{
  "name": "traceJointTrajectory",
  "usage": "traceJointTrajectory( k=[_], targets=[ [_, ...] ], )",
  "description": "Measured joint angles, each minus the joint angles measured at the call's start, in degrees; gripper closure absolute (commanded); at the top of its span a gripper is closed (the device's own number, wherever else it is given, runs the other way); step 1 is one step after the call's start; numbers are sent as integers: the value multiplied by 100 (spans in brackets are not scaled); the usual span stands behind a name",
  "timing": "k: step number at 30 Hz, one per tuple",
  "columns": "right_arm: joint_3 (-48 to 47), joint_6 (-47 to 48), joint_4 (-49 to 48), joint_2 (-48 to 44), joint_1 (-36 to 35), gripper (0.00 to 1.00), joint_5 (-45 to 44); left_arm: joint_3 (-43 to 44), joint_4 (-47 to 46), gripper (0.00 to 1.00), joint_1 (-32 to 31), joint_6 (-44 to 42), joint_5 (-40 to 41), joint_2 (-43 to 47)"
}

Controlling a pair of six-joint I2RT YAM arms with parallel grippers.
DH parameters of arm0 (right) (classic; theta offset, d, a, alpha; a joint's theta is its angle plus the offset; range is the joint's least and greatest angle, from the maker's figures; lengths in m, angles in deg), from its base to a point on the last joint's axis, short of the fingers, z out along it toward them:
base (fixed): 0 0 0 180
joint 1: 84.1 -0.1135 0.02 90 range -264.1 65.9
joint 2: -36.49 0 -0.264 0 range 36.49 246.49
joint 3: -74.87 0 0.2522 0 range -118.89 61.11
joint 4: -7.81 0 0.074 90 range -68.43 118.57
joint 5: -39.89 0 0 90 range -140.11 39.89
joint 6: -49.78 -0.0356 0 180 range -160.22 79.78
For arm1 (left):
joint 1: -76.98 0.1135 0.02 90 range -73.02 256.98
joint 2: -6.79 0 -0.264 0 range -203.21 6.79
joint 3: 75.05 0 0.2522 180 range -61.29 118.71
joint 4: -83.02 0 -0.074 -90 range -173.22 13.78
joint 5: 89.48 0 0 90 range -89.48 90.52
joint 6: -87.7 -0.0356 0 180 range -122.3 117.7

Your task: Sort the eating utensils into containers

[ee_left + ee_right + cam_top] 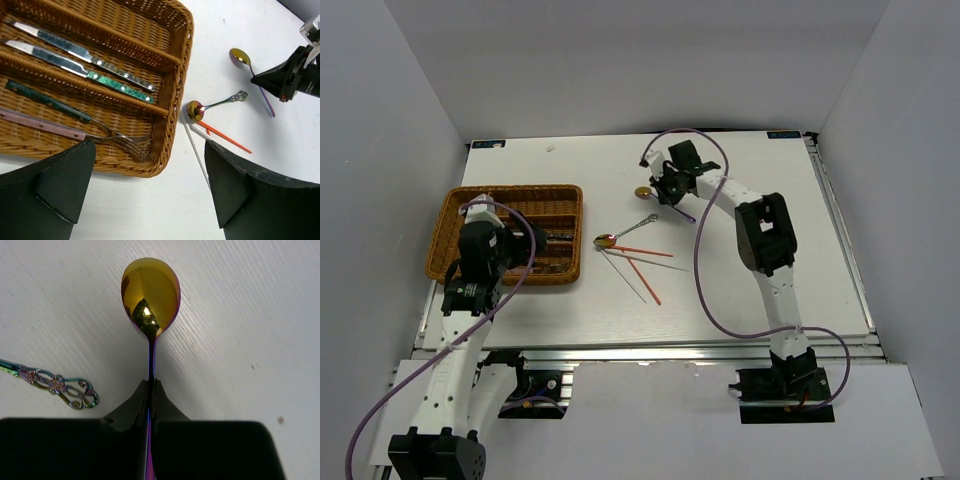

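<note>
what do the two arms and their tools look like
Both the left arm and right arm have white tubular links with black boxy joints, each trailing a looping purple cable. The left tool and right tool have matte black, wedge-shaped fingers.

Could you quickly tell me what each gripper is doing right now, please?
Left gripper: open, holding nothing.
Right gripper: closed on the handle of the gold-bowled spoon.

White table (770, 290), enclosed on three sides by plain white walls (620, 60). Metal rail (650, 352) fitted along the near edge. Small labels (782, 133) fixed at the far corners.
</note>
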Motion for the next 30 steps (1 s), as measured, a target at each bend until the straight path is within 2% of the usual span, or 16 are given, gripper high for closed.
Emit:
traceJointTrajectory(
  k=[3, 6, 9, 11, 14, 18, 23, 30],
  targets=[
    [459, -238, -109, -448, 63, 100, -140, -17, -175, 2, 2, -11, -299, -11],
    [780, -557, -168, -1082, 35, 100, -201, -149, -767, 2, 0, 271, -1088, -81],
    [1421, -984, -411, -2096, -133, 100, -280, -608, -2164, 2, -120, 1163, -1954, -146],
    [2135, -1436, -695, -2975, -378, 100, -389, -920, -3154, 2, -481, 1921, -2162, -197],
    [3193, -2109, -1128, -4170, -898, 100, -413, -927, -4013, 2, -1303, 2485, -2129, -474],
    [4234, -2771, -1499, -5200, -1681, 100, -356, -671, -4494, 2, -2277, 2699, -1891, -885],
    [4944, -3285, -1631, -5914, -2046, 100, -382, -664, -4819, 4, -2813, 2863, -1480, -938],
    [5202, -3613, -1753, -6426, -2229, 100, -754, -664, -4916, 7, -3222, 2955, -1121, -933]
  ],
)
